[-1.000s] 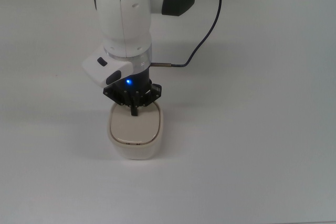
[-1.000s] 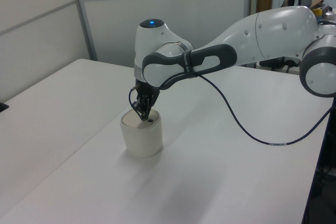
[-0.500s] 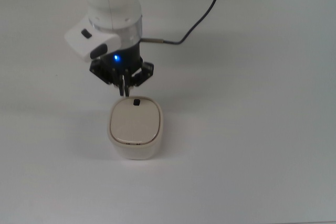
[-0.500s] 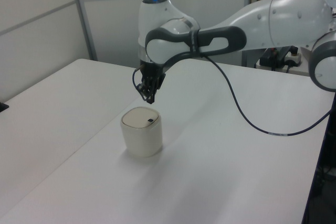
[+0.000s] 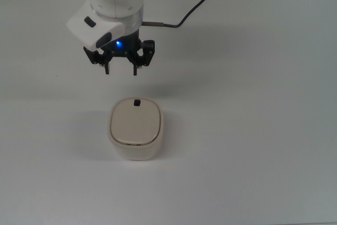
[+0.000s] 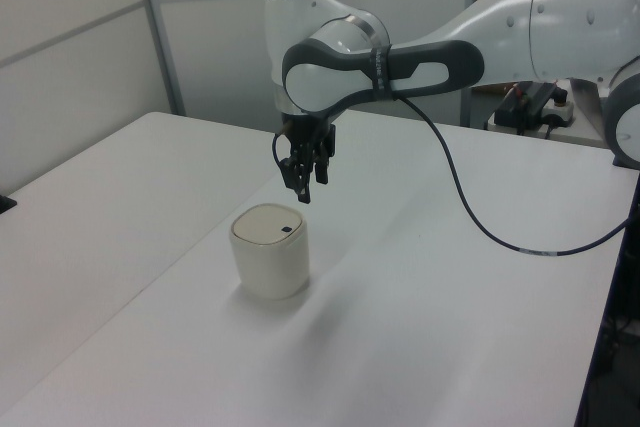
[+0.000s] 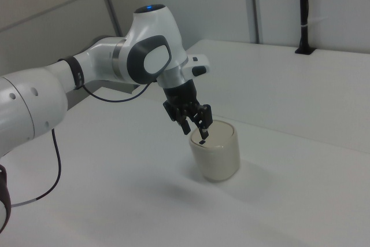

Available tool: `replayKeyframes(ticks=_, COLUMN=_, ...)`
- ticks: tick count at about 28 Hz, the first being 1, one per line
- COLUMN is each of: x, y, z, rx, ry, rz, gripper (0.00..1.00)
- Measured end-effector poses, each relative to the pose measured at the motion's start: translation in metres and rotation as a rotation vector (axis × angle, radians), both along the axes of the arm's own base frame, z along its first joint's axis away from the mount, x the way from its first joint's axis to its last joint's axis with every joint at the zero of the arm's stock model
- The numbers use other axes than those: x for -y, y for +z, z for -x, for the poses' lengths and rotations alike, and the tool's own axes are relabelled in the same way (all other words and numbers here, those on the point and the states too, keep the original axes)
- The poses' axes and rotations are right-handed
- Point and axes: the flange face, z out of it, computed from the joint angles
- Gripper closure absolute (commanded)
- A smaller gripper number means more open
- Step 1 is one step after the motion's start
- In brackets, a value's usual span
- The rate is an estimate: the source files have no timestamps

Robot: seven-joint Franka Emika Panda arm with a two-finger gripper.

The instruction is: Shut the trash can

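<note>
- The claw (image 5: pixel 121 70) hangs in the air with its two fingers spread apart — it grips nothing.
- The trash can (image 5: pixel 136 128) stands on the white table (image 5: pixel 253 130) below the claw, clear of it, toward the top view's bottom.
- Its lid (image 5: pixel 135 121) lies flat and shut — the small black knob (image 5: pixel 137 102) sits at the edge nearest the claw.

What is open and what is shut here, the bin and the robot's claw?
trash can: upright on the table, lid flat down, shut.
black knob: on the lid, nothing touching it.
gripper: open, empty, in the air, off the trash can.
table: white, holds the trash can.
</note>
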Motion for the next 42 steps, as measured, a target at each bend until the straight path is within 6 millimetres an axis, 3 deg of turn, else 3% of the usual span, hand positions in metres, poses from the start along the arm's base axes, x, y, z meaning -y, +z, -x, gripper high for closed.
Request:
replayKeyframes(ticks=13, x=-0.008, y=-0.016, z=0.001, rx=-0.031, ry=0.020, rz=-0.014, gripper=0.00)
replayKeyframes(ticks=42, x=-0.007, y=-0.016, z=0.001, rx=-0.033, ry=0.035, rz=-0.059, gripper=0.00)
